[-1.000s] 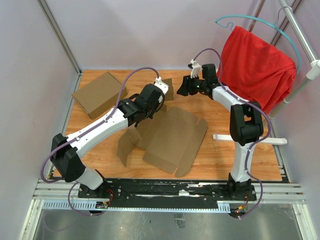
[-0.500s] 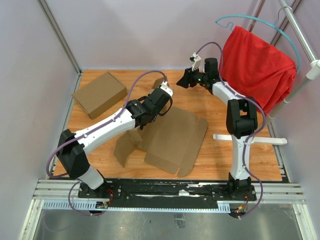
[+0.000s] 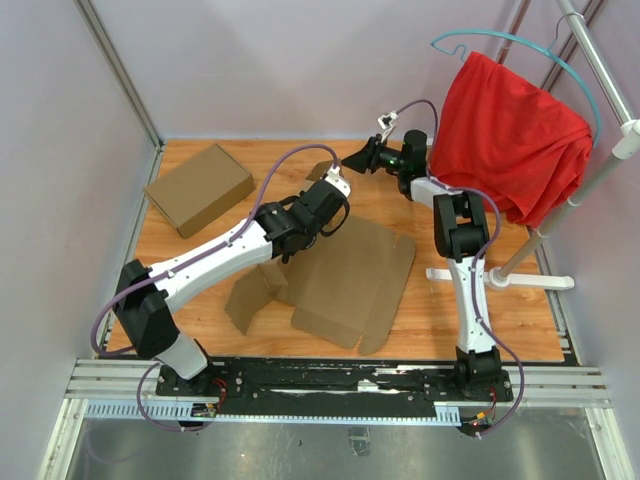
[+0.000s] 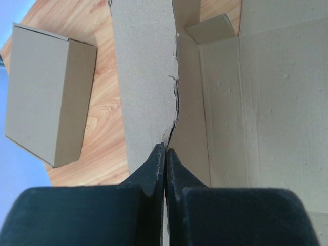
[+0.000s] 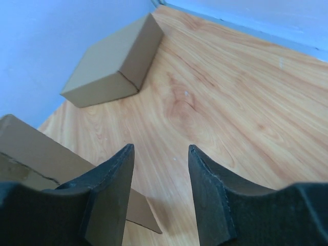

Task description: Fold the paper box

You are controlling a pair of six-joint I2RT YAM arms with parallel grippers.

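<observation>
Your paper box (image 3: pixel 345 275) lies mostly flat and unfolded in the middle of the wooden table (image 3: pixel 430 215), just below centre in the overhead view, with side flaps spread to the lower left and the broad panel reaching right.

Your left pincer (image 4: pixel 165 149) sits over the upper left part of that sheet. In its wrist view the two black fingers are pressed together with almost no gap, and a raised flap of the paper box runs from the top of the frame straight down into the seam between them – so it is pinched shut on that flap's edge. The box's inner panel fills the right half of that view.

Your right pincer (image 5: pixel 160 154) hangs at the upper centre of the overhead view, above the sheet's far edge and near the left pincer. Its fingers stand roughly half apart with bare wood between them – it holds nothing. A piece of cardboard shows at the lower left of its wrist view, just beside one finger (image 5: pixel 110 189); you cannot tell whether they touch.

A closed cardboard box (image 3: pixel 198 188) rests at the upper left of the table, well apart from the sheet. A red cloth (image 3: pixel 510 120) hangs at the upper right.
</observation>
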